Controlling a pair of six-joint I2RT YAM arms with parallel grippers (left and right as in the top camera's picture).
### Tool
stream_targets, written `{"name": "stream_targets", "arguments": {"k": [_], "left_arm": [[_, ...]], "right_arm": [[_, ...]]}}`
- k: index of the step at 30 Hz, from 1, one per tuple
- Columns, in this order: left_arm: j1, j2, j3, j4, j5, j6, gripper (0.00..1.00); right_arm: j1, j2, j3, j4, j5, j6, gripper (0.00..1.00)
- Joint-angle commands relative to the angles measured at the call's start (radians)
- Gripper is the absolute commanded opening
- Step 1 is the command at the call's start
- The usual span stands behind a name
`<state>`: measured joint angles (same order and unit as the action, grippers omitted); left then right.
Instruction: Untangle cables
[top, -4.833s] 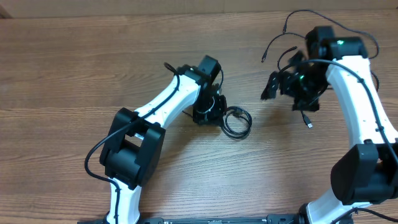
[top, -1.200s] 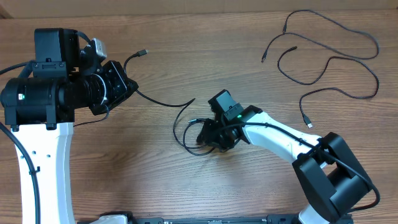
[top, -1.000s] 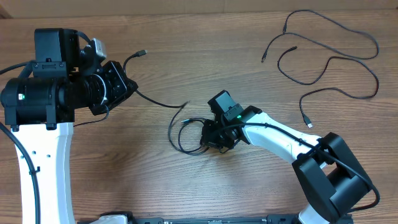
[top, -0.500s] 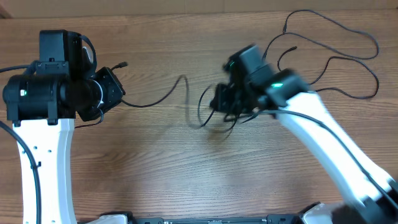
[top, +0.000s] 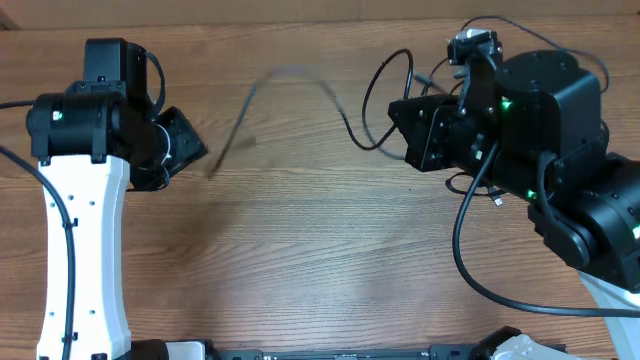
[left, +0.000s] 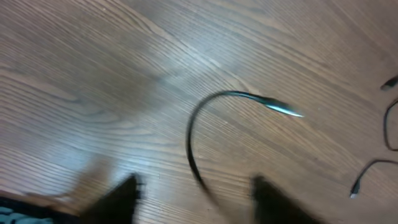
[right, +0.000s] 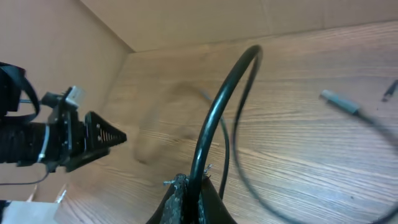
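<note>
The right hand (right: 186, 194) is clamped on a thin black flexible cable (right: 219, 112), raised above the brown wooden counter (top: 320, 270); its silver-tipped end swings free past the left hand (left: 196, 198), which gapes empty. Judging by this, one strand is being drawn off; other black cords (left: 373, 165) lie apart, their number partly hidden

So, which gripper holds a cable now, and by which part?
The right gripper is shut on a black cable, pinching it somewhere along its length, not at an end. The left gripper stands open and holds nothing.
</note>
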<state>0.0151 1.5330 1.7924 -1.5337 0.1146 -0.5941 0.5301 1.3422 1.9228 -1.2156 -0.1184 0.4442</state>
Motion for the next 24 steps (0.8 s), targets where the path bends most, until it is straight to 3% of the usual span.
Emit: {"name": "stream_targets", "arguments": {"k": [1, 7, 12, 19, 24], "left_arm": [[0.004, 0.004, 0.016, -0.006, -0.001, 0.047, 0.98], [0.004, 0.004, 0.016, -0.010, 0.093, 0.140, 0.99], [-0.012, 0.004, 0.016, -0.010, 0.227, 0.307, 0.99], [-0.042, 0.004, 0.016, -0.014, 0.215, 0.325, 1.00], [-0.053, 0.007, 0.016, 0.000, 0.219, 0.330, 0.95]], "right_arm": [[-0.002, 0.014, 0.010, -0.010, 0.090, -0.005, 0.04], [-0.002, 0.049, 0.009, -0.019, 0.076, -0.001, 0.04], [-0.006, 0.076, 0.009, -0.017, 0.070, 0.007, 0.04], [-0.051, 0.093, 0.009, -0.055, 0.143, 0.084, 0.04], [-0.055, 0.110, 0.009, -0.116, 0.058, 0.081, 0.04]]}}
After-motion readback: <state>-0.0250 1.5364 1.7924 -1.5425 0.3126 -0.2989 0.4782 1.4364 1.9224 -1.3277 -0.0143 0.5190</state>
